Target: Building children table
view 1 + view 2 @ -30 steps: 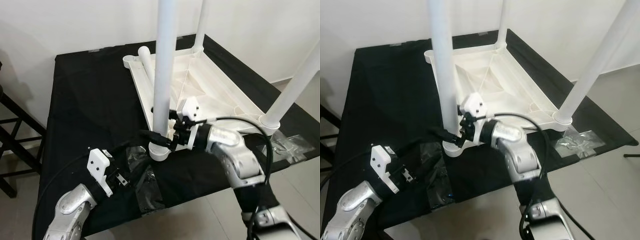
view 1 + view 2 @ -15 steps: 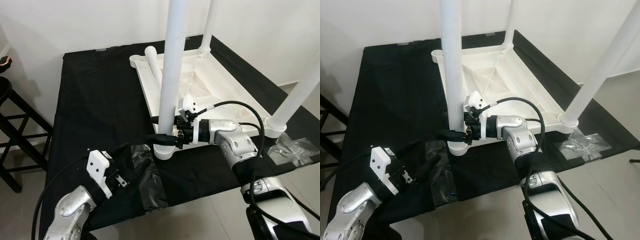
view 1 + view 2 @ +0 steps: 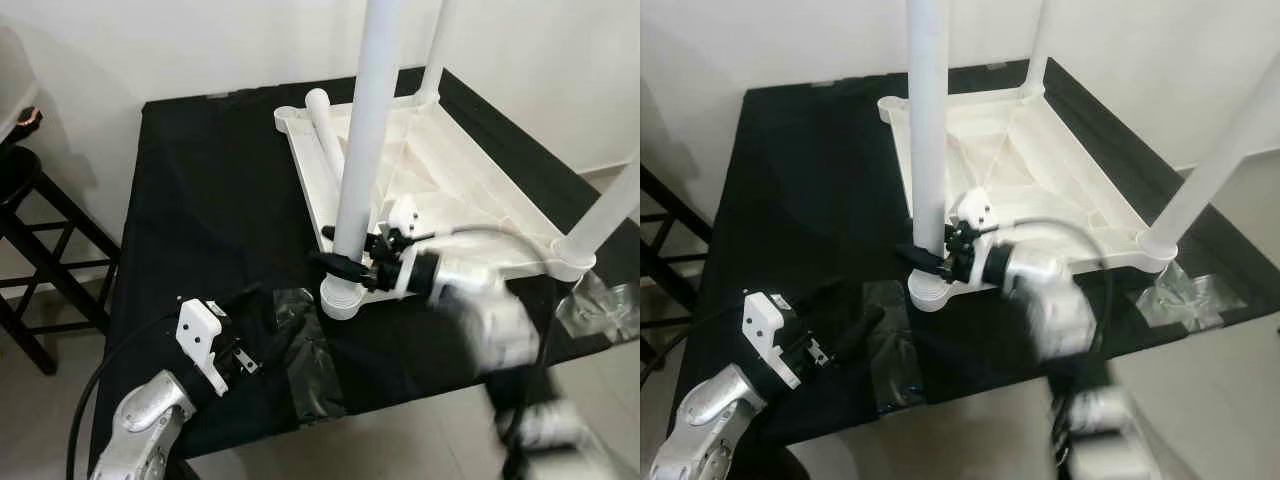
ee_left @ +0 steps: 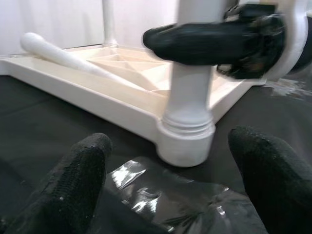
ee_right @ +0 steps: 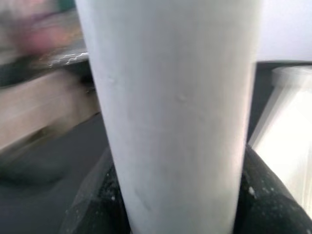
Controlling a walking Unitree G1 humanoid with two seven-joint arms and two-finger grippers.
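Now your right hand (image 3: 345, 265) clamps the upright leg (image 3: 362, 150) in its corner socket (image 3: 340, 298); your left hand (image 4: 175, 170) gapes wide over the desk (image 3: 215, 200).

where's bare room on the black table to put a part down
Free: the black table left of the upturned tabletop. Crowded: the near edge, with plastic bags, the left pincer, and the right pincer on the near leg.

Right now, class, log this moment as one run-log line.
right gripper: shut on near table leg | left gripper: open, idle | loose leg: lying in tabletop
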